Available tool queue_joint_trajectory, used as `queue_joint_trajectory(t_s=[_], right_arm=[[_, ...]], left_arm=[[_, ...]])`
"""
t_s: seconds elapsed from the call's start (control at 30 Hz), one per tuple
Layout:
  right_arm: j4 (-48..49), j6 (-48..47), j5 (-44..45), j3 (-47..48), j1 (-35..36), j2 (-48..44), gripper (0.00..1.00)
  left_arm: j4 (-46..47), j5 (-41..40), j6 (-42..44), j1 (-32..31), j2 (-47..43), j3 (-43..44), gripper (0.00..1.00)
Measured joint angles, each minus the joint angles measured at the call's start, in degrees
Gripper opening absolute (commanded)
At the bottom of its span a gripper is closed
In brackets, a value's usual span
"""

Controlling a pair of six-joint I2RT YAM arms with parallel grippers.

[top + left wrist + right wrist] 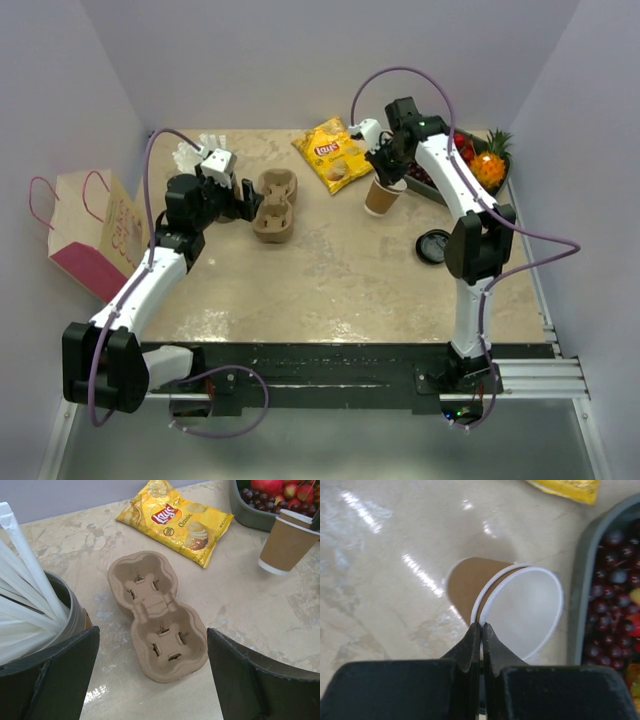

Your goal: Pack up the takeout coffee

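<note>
A tan paper cup (381, 197) (287, 542) (470, 582), white inside and without a lid, hangs tilted in the air at the back right. In the right wrist view two white rims show, one inside the other. My right gripper (388, 172) (481, 625) is shut on the cup's near rim from above. A loose black lid (433, 246) lies on the table nearer the right arm. The takeout coffee is the tan cup. My left gripper (245, 200) (152, 647) is open, well above the table at the near end of a brown pulp cup carrier (275, 205) (157, 615), whose two wells hold nothing.
A yellow Lay's chip bag (335, 155) (175, 520) lies behind the carrier. A grey fruit tray (440, 195) (250, 515) (580, 580) stands right beside the cup. A holder of white straws (30, 605) is by my left fingers. A paper bag (90, 230) stands off the table's left edge.
</note>
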Motion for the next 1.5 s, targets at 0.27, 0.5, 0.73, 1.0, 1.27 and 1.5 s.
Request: queue_joint_trajectory(t_s=[0.27, 0.5, 0.73, 1.0, 1.27, 1.5], right_arm=[[4.5, 0.04, 5.7, -7.48, 0.09, -2.67, 0.0], [5.68, -0.98, 11.93, -7.61, 0.33, -2.8, 0.0], [3.02, -0.85, 11.1, -3.67, 0.44, -1.88, 0.0], [-1.16, -1.44, 9.73, -0.24, -0.07, -0.09, 0.0], [-1.84, -1.16, 5.66, 3.3, -1.44, 3.74, 0.0], [-1.27, 0.07, 0.61, 1.05, -3.48, 3.61, 0.0]], left_arm=[[0.79, 0.02, -0.02, 0.0, 0.0, -0.87, 0.92], [0.87, 0.04, -0.02, 0.0, 0.0, -0.9, 0.92], [0.92, 0.15, -0.02, -0.04, 0.02, -0.9, 0.92], [1.25, 0.22, -0.04, -0.37, 0.04, -0.9, 0.92], [1.27, 0.2, -0.04, -0.37, 0.26, -0.9, 0.92], [1.31, 0.2, -0.04, -0.37, 0.55, -0.9, 0.92]])
